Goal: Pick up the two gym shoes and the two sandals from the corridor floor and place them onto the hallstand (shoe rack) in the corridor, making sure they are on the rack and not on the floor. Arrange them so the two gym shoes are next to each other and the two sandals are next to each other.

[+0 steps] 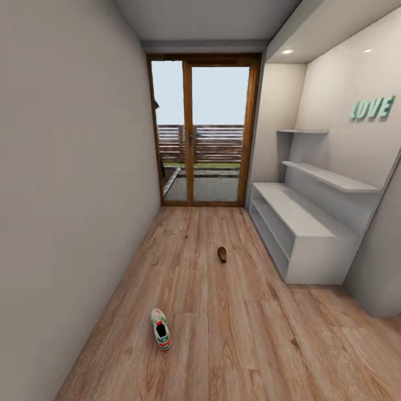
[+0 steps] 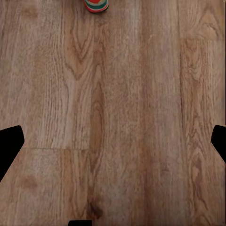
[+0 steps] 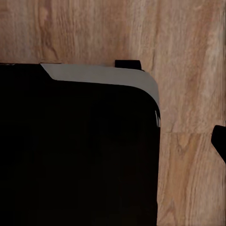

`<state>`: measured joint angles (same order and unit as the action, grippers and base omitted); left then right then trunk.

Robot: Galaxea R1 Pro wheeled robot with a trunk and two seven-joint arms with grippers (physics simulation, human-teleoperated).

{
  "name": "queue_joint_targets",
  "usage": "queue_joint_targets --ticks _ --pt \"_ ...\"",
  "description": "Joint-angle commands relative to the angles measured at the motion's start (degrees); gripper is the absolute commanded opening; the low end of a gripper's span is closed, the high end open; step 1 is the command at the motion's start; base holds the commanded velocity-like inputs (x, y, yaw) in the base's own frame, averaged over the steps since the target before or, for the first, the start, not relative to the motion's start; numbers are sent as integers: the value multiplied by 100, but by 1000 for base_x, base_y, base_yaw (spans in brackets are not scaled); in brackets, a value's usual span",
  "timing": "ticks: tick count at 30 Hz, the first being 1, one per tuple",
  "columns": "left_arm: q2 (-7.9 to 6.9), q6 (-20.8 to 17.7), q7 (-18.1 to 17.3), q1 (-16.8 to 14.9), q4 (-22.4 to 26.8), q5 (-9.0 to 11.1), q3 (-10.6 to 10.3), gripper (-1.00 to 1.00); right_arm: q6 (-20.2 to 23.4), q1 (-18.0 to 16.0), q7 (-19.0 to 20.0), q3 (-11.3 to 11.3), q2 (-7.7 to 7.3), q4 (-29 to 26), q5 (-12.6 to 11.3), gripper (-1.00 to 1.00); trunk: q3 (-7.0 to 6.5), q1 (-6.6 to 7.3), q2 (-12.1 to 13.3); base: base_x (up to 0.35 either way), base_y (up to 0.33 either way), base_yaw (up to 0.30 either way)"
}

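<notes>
One gym shoe (image 1: 160,329) lies on the corridor floor (image 1: 234,334) toward the left wall, well short of everything else, its long axis running roughly along the corridor with the heel end nearer the robot. In the left wrist view the tip of that shoe (image 2: 96,5) shows at the frame's edge, and the left gripper's (image 2: 113,141) fingertips (image 2: 10,141) sit far apart at either side of bare planks, so its jaws stand wide open with nothing between them. By this the left arm looks the nearer one for a first grasp, and it would need to travel forward toward the shoe. Further up the corridor, near its middle, one brown sandal (image 1: 222,254) rests on the floor, also lengthwise. To the right stands the hallstand (image 1: 312,234), its two-tier bench and upper shelves holding no shoes. The right wrist view is largely taken by a dark body with a pale rim over the floor; one dark fingertip (image 3: 219,143) shows, so whether the right gripper is apart or together cannot be told.
</notes>
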<state>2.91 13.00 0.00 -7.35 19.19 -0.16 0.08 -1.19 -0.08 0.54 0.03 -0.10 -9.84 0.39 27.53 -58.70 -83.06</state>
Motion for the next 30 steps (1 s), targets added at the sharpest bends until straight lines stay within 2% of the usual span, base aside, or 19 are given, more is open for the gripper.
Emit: queue_joint_targets --ticks 1,13,30 --pt "0 18 0 -3 -3 -2 1 100 -13 -1 6 1 0 -1 4 100 5 -3 -2 287 -170 1" --pt "1 18 2 -3 -3 -2 1 100 -4 -1 -7 -25 1 -9 -11 100 5 -3 -2 285 -172 37" --pt "-1 18 0 -3 -3 -2 1 100 -4 -1 -8 -29 1 -9 -12 100 5 -3 -2 282 -172 276"
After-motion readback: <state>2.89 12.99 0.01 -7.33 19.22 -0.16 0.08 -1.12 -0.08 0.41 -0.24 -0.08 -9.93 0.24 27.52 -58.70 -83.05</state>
